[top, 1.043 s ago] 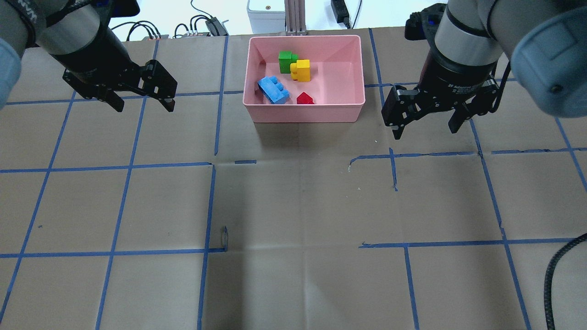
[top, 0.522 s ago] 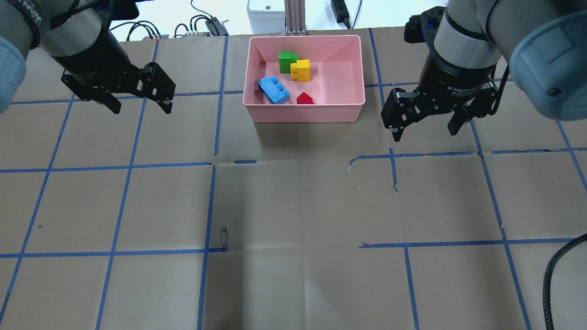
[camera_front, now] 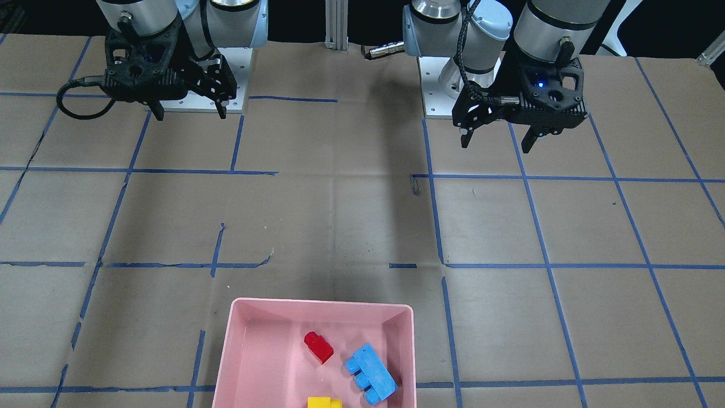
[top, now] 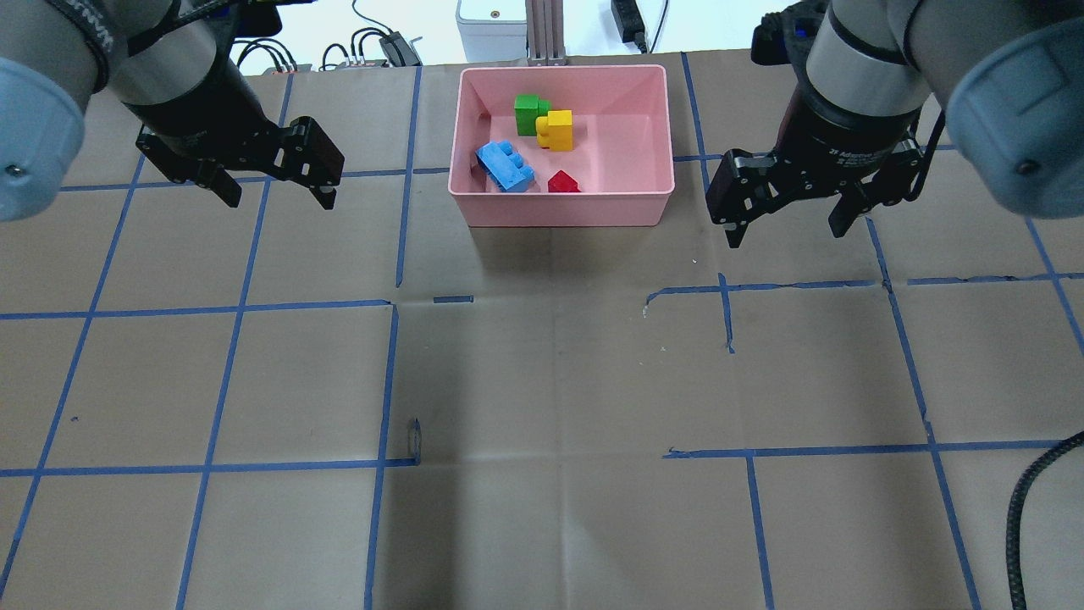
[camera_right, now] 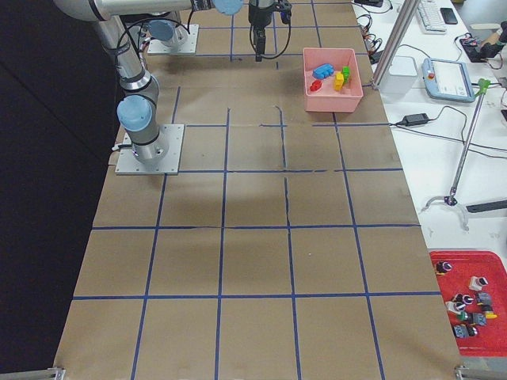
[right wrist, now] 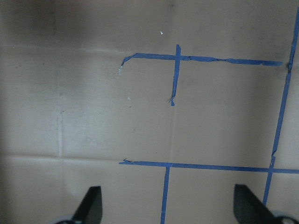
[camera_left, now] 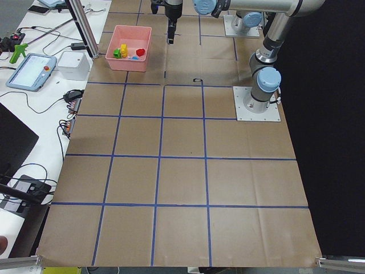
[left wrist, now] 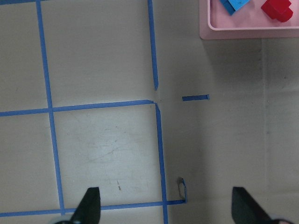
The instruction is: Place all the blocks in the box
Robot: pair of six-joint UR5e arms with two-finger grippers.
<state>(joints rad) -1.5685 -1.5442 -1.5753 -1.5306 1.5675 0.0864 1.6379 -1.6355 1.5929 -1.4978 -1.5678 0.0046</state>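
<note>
The pink box [top: 562,212] stands at the table's far middle. Inside it lie the green block [top: 528,113], the yellow block [top: 557,129], the light-blue block [top: 505,166] and the small red block [top: 562,182]. The front-facing view shows the box [camera_front: 238,351] with the red block [camera_front: 318,347], blue block [camera_front: 370,374] and yellow block [camera_front: 324,403]. My left gripper [top: 275,188] hovers open to the left of the box, holding nothing. My right gripper [top: 788,224] hovers open to the right of the box, also empty.
Brown paper with a blue tape grid covers the table [top: 542,381]. Cables and a grey device [top: 489,21] lie beyond the far edge. A metal post [top: 546,30] rises behind the box. A tablet [camera_left: 31,71] sits on the side bench.
The left gripper has shifted slightly right in the overhead view. The right gripper has barely moved. The blocks and box have not moved.
</note>
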